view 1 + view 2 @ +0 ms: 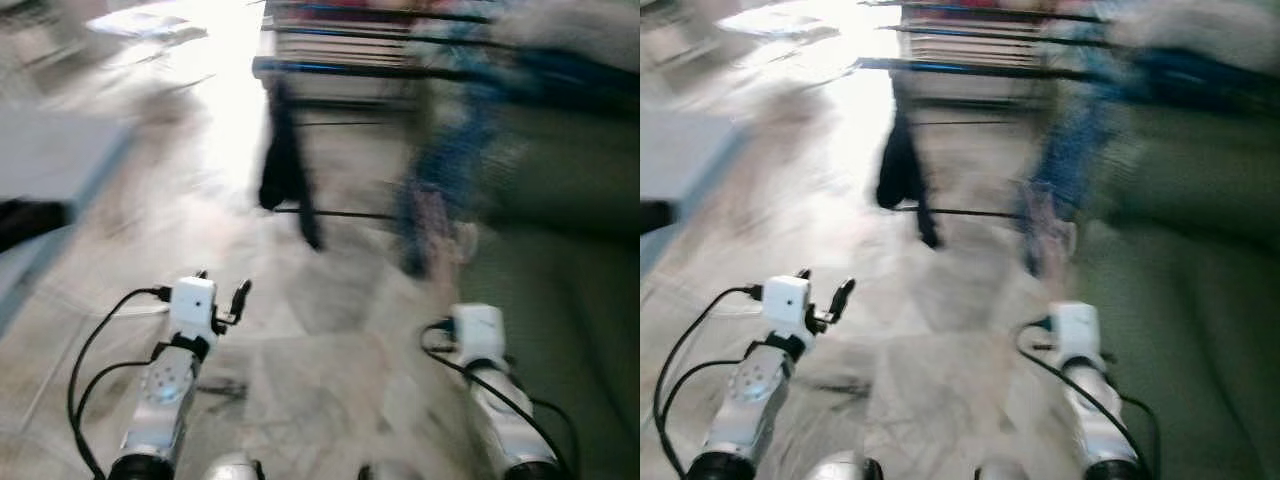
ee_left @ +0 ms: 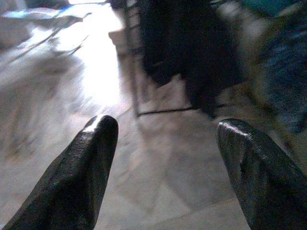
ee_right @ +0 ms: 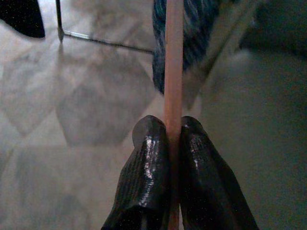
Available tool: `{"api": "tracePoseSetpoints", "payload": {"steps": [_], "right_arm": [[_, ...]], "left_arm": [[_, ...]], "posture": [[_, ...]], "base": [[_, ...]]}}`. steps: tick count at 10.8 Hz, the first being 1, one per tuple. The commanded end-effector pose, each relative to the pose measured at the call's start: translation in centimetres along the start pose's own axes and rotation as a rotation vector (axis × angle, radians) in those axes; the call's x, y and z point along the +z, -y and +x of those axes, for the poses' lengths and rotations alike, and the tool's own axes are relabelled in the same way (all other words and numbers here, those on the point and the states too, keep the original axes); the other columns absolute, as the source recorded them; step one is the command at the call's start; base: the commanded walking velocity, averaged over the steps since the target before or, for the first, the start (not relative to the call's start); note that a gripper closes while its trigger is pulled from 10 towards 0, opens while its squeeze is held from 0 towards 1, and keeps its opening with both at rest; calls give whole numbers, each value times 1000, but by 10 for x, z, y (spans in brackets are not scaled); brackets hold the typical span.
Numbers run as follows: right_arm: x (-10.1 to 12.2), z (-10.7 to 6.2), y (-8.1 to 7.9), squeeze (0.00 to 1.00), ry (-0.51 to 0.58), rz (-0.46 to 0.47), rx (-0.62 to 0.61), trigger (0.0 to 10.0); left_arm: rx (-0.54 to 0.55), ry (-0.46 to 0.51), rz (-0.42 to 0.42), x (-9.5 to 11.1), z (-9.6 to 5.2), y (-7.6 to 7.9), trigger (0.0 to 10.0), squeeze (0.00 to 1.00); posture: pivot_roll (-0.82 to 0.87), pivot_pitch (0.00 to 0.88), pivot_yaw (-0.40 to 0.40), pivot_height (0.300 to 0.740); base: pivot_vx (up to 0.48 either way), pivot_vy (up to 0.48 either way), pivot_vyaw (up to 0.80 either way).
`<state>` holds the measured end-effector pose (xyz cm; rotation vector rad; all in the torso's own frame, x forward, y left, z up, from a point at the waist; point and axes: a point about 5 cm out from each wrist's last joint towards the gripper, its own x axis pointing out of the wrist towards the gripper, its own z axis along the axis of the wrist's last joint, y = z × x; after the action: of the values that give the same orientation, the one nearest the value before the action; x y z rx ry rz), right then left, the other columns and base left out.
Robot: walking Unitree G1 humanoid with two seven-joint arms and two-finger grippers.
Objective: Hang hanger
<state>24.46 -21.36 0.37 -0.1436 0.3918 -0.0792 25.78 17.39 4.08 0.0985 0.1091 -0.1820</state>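
Two grippers over pale tiled floor (image 3: 72, 110): left (image 2: 163, 139) spread, right (image 3: 173, 132) pinching pink hanger (image 3: 173, 57).

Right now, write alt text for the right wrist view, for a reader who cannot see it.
The right gripper is shut on a thin pink hanger bar that runs straight up between its two black fingers. Behind it lie a pale tiled floor, blue clothing and a thin metal rack bar.

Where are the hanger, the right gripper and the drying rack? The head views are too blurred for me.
hanger (image 3: 173, 57): right wrist view, on its pink bar above the gripper.
right gripper (image 3: 173, 125): right wrist view, between its fingertips, shut on the bar.
drying rack (image 1: 340, 70): left eye view, on its front rail.
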Motion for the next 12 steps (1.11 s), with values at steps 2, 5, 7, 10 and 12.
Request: {"api": "tracePoseSetpoints", "payload": {"steps": [2, 5, 7, 10, 12], "right_arm": [[6, 0, 0, 0, 49, -1, -7, 10000], [9, 4, -9, 0, 35, 24, 30, 10000], [9, 4, -11, 0, 42, 28, 31, 10000], [10, 5, -11, 0, 42, 32, 33, 10000], [11, 6, -11, 0, 44, 27, 23, 10000]], "left_arm": [[1, 10, 3, 1, -1, -3, 10000, 0], [-19, 23, -9, 3, 0, -2, 10000, 0], [-16, 12, -9, 2, -1, -3, 10000, 0], [-39, 27, -2, 4, -1, -3, 10000, 0], [-47, 25, -3, 4, -1, 0, 10000, 0]], "posture": [[-4, 121, -31, 740], [5, 116, -34, 740], [9, 115, -36, 740], [10, 119, -34, 740], [13, 120, -40, 740]], "base": [[0, 0, 0], [407, 252, 0], [397, 268, 0], [409, 185, 0], [467, 0, 0]]}}
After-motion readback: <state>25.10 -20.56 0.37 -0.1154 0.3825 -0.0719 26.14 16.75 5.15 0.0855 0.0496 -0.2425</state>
